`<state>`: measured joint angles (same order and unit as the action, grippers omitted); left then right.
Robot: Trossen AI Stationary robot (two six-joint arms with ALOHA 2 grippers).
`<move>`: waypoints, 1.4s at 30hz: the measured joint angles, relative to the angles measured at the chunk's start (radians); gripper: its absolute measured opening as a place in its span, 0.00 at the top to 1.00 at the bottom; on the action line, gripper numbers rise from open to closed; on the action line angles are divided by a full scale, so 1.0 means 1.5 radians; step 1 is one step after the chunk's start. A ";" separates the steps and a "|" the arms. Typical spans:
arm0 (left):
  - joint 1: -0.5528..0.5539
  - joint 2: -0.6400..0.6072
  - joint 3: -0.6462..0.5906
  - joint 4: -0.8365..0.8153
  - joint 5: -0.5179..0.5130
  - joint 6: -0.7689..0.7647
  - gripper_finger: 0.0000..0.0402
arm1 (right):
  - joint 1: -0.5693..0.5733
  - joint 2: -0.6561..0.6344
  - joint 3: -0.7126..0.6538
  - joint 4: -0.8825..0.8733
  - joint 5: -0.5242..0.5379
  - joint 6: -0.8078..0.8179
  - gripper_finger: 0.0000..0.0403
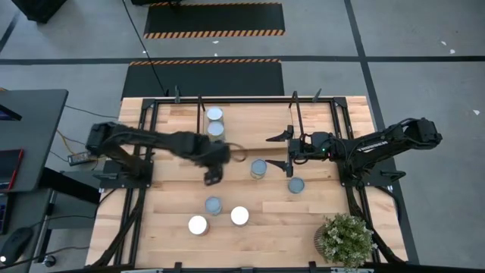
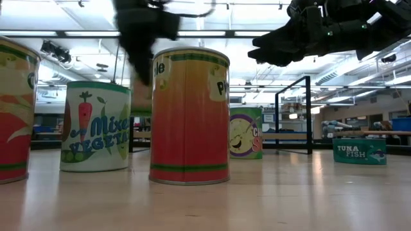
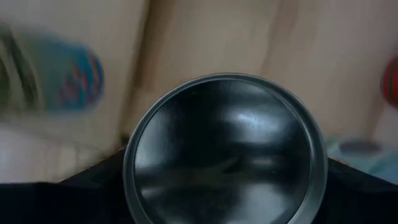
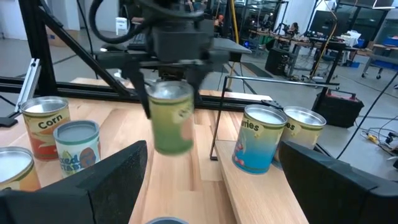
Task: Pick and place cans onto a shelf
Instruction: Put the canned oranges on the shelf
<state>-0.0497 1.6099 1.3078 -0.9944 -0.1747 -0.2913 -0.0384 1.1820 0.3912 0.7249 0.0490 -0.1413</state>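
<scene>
Roughly a quarter done, by my count. Two cans (image 1: 215, 121) stand on the shelf (image 1: 250, 114) at the table's (image 1: 174, 235) far edge; the right wrist view shows them side by side on the raised board, one blue-labelled. Left gripper (image 1: 212, 173) hangs over mid-table, its fingers closed on a green can (image 4: 171, 118) held clear of the wood; the right wrist view shows a finger down each side of it, and the left wrist view looks straight onto its silver top. Carried can is near the shelf's front edge but not over it yet. Right gripper (image 1: 288, 149) hovers just beside the shelf's right end, jaws spread wide and empty, waiting. Left on the table: one can (image 1: 258, 168) near centre, one (image 1: 295, 185) below the right gripper, and three in a loose group toward the near edge, bluish top (image 1: 214, 205), white tops (image 1: 239, 216) and (image 1: 198, 225). So five loose, one in transit, two placed. Plant (image 1: 345, 238) sits at the near right corner, well apart from everything. Next step, I judge: carry the green can onto the board beside the two.
</scene>
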 joint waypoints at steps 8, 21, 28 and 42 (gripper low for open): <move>0.083 0.173 0.244 -0.060 -0.005 0.143 0.21 | 0.000 -0.003 0.000 -0.010 0.007 -0.012 0.08; 0.245 0.325 0.481 -0.115 0.049 0.255 0.20 | 0.000 -0.161 0.000 -0.206 0.059 -0.025 0.08; 0.315 0.325 0.455 -0.104 0.068 0.295 0.20 | 0.000 -0.175 0.000 -0.228 0.059 -0.027 0.08; 0.338 0.325 0.381 -0.049 0.090 0.338 0.12 | 0.000 -0.173 0.000 -0.218 0.054 -0.023 0.08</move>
<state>0.4572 2.0972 1.8793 -1.0676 -0.0395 0.2161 -0.0383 0.9222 0.3908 0.3981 0.1295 -0.1757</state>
